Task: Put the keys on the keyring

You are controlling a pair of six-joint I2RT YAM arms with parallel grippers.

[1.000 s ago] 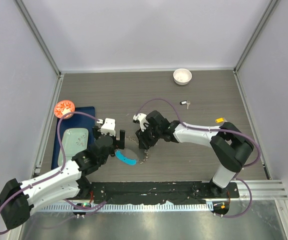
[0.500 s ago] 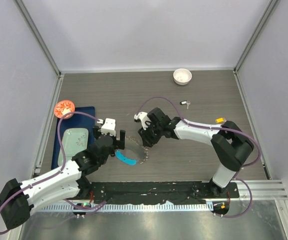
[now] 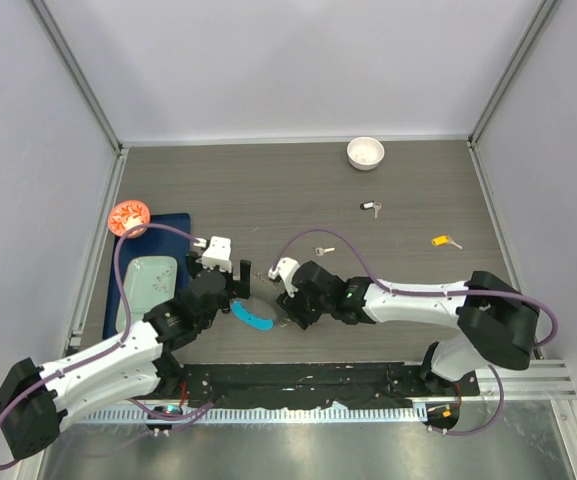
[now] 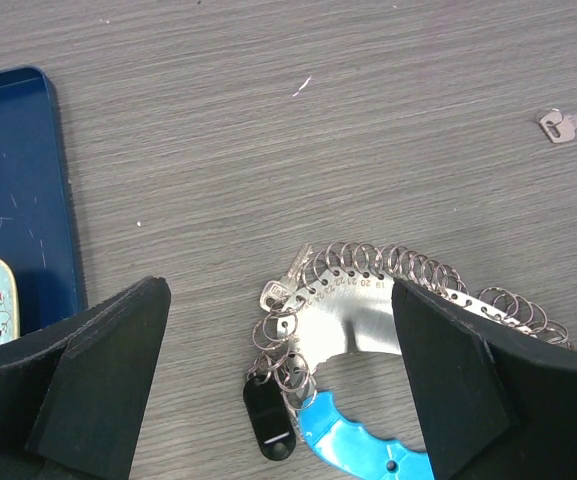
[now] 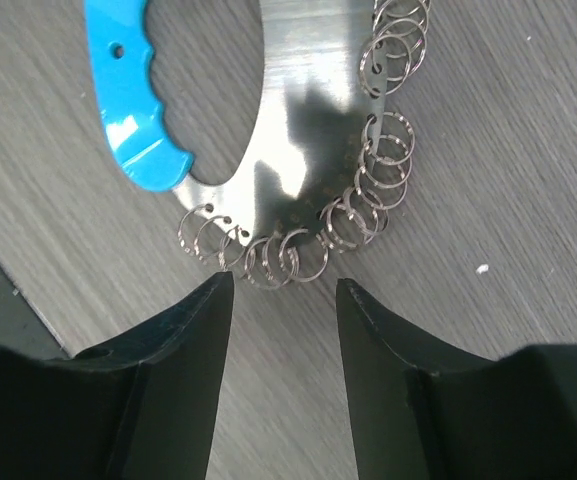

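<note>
Looking down from above, you find the keyring [image 4: 360, 325] flat on the grey wood-grain table [image 3: 298, 190], near the front edge and between the two arms. It is a metal crescent with a blue grip segment [image 4: 363, 455] and small wire rings [image 5: 268, 262] strung along its outer rim.

Your left gripper [image 4: 278, 297]: jaws spread wide, straddling the ring's end from above, holding nothing.

Your right gripper [image 5: 281, 290]: jaws parted to a moderate gap with bare table showing between them. The tips sit just beside a run of the small rings. Nothing is held.

At the ring: a black tag [image 4: 268, 420] hangs beside the blue segment. A small silver key [image 4: 290, 275] lies against the rings; you cannot tell whether it is threaded on.

Loose and well apart from the ring:
- plain key [image 3: 324, 250]
- black-tagged key [image 3: 370, 208], farther back
- yellow-tagged key [image 3: 444, 241], off to the right

Elsewhere: white bowl [image 3: 365, 152] by the back edge, and a blue tray [image 4: 13, 200] on the left carrying a pale plate [image 3: 148, 285].
</note>
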